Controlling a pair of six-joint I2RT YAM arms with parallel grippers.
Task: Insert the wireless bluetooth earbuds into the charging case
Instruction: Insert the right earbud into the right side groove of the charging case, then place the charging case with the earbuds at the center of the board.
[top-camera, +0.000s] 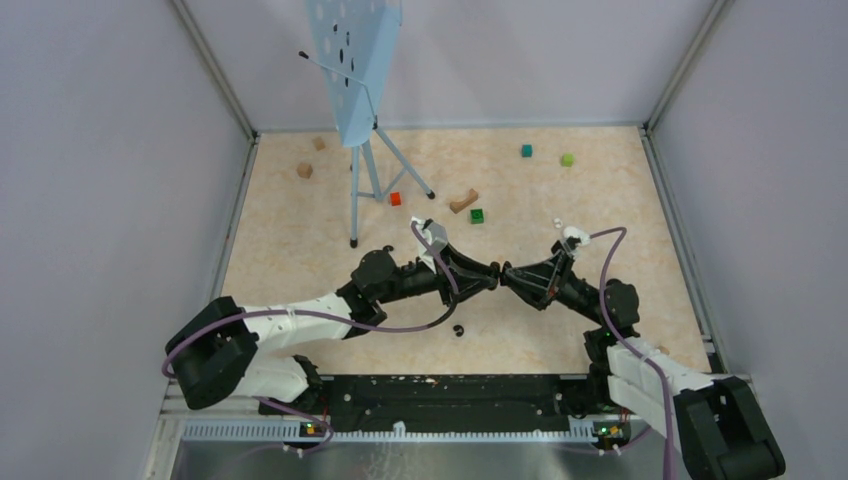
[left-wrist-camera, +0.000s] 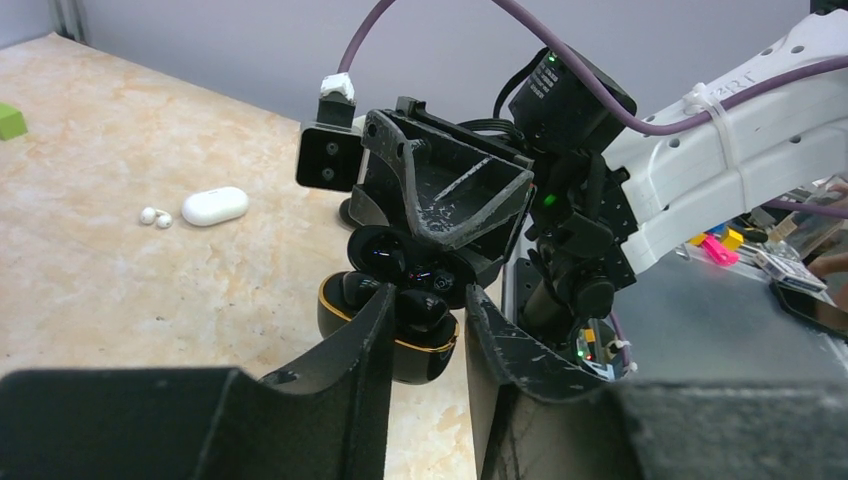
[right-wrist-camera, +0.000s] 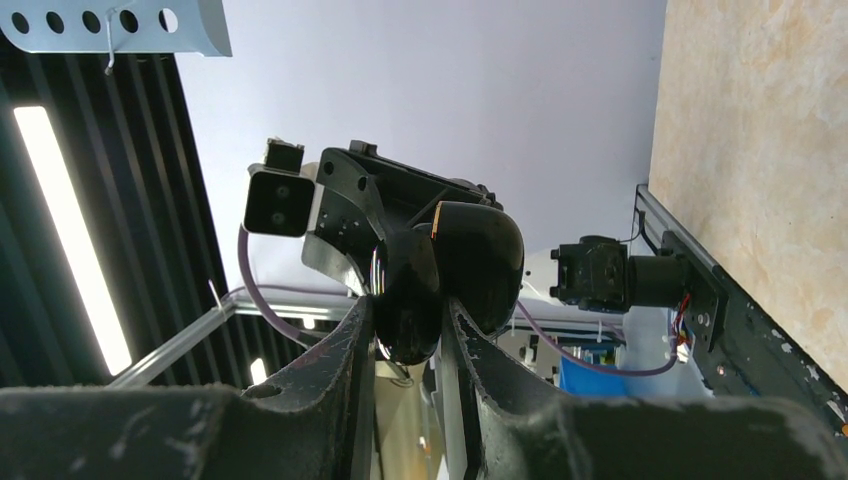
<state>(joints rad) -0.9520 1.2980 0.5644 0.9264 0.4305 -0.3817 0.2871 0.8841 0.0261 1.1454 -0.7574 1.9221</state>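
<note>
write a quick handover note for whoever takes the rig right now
Right hand: shut on the open black charging case, held off the table.
Left hand: opening around a black earbud at the case's mouth, not clearly seated.
A small black item, likely the other bud, lies on the table by the arms.
White earbuds lie loose beside the white case.
Done: nothing confirmed in. Left: seat this bud, then the rest.
</note>
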